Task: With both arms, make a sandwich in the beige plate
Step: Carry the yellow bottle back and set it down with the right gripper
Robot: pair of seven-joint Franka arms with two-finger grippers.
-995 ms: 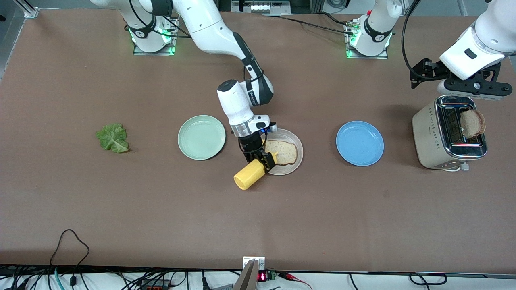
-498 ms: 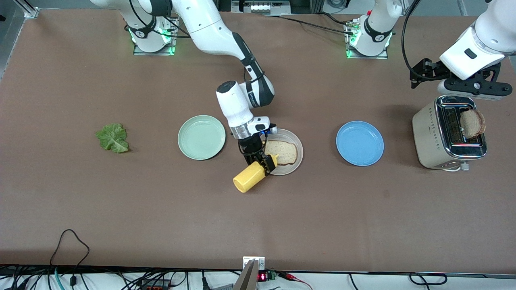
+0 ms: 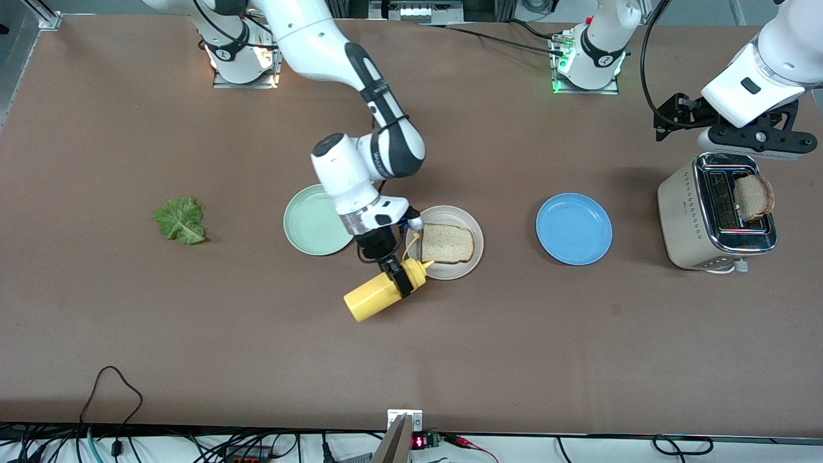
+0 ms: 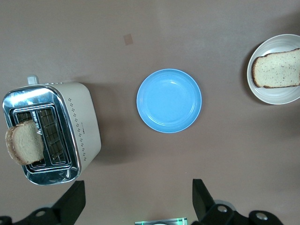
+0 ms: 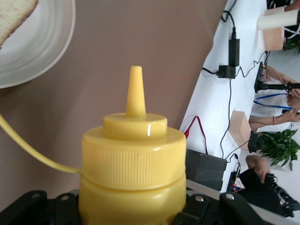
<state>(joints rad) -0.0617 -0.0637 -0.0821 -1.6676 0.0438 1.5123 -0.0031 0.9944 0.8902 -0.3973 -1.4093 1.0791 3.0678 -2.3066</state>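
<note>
The beige plate [image 3: 458, 270] holds one bread slice [image 3: 448, 244]. My right gripper [image 3: 400, 278] is shut on a tilted yellow mustard bottle [image 3: 378, 296], with its nozzle at the plate's rim toward the right arm's end. In the right wrist view the bottle [image 5: 133, 159] fills the gripper [image 5: 133, 213], with the plate [image 5: 47, 51] off its tip. A second bread slice [image 3: 753, 196] stands in the toaster [image 3: 688, 218]. The lettuce leaf [image 3: 180, 220] lies toward the right arm's end. My left gripper [image 3: 752, 138] waits open and empty up beside the toaster, and shows in the left wrist view [image 4: 136, 206].
A mint-green plate [image 3: 308, 222] lies beside the beige plate, partly under my right arm. A blue plate [image 3: 573, 229] lies between the beige plate and the toaster. Cables run along the table edge nearest the camera.
My right gripper has drawn the mustard bottle back off the bread, toward the right arm's end of the table, to the plate's rim. The left arm has not moved.
</note>
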